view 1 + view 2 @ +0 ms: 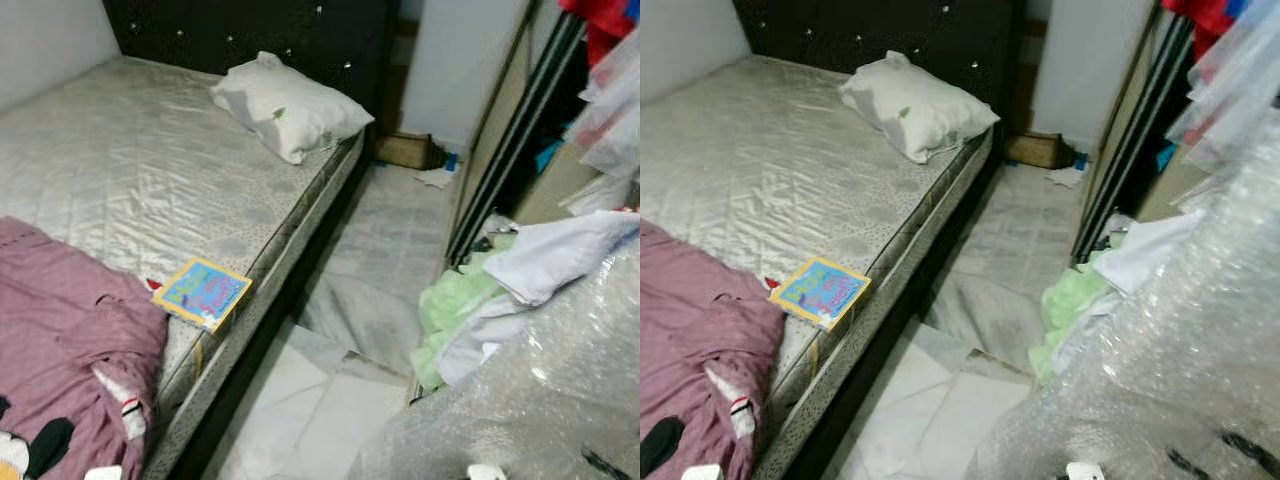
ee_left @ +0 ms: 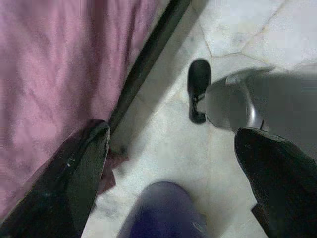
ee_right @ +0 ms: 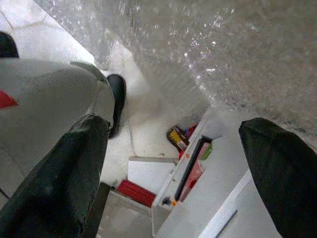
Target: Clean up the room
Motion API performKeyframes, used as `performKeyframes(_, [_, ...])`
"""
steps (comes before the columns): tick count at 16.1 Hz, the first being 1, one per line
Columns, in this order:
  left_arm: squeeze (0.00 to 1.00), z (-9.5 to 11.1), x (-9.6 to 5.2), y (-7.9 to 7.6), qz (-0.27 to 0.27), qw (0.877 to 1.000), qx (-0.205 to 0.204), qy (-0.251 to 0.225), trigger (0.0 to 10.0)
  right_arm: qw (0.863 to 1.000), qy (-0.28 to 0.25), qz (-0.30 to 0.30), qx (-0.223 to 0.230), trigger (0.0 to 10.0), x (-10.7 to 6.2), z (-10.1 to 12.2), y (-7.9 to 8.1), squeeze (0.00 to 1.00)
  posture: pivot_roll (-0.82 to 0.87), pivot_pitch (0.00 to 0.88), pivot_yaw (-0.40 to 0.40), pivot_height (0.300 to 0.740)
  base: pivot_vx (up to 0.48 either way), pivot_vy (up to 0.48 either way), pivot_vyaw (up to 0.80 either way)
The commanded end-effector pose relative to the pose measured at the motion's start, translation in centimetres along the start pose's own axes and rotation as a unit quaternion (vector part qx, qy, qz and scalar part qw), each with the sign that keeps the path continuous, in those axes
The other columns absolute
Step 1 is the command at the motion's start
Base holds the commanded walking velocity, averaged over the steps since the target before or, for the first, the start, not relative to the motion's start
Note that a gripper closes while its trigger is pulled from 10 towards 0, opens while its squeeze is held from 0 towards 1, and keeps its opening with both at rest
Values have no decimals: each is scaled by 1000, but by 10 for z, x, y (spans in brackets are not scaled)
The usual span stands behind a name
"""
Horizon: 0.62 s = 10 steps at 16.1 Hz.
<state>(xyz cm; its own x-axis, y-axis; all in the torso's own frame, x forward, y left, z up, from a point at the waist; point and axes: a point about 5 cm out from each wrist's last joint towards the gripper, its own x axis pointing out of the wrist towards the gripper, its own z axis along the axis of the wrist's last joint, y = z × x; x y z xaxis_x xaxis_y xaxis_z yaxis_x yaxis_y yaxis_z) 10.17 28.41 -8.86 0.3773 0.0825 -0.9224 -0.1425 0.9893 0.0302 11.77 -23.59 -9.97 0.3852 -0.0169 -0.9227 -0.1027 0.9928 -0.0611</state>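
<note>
Nearest on the bed point(image 1: 120, 180), a crumpled mauve garment point(image 1: 70, 340) is spread over the near corner, and just beyond it a colourful book point(image 1: 201, 292) is laid at the mattress edge, while a white pillow point(image 1: 288, 105) is set at the far end against the dark headboard point(image 1: 250, 35). Beside the bed, across the tiled floor point(image 1: 390, 250), bubble wrap point(image 1: 540, 380) is heaped with green and white cloths point(image 1: 480, 300) piled past it by a wardrobe point(image 1: 520, 130). The left gripper point(image 2: 171, 163) is held with fingers spread wide and empty over the floor by the bed's edge, and the right gripper point(image 3: 183, 168) is likewise held wide apart and empty beside the bubble wrap.
</note>
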Motion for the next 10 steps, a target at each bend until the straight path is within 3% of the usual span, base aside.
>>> performKeyframes(1, [0, 3, 0, 1, 0, 1000, 6, -5, 10000, 1000, -20, -8, -12, 10000, 0, 13, -5, 0, -83, 50, -27, 740, 0, 0, 0])
performKeyframes(8, [0, 4, 0, 0, -5, 1000, 2, -9, 10000, 999, -18, -5, -34, 10000, 0, 14, -6, 0, -84, 54, -30, 740, 0, 0, 0])
performKeyframes(10, [0, 3, 0, 1, -5, 1000, 8, -7, 10000, 999, -21, -6, -43, 10000, 0, 15, -6, 0, -84, 55, -32, 740, 0, 0, 628])
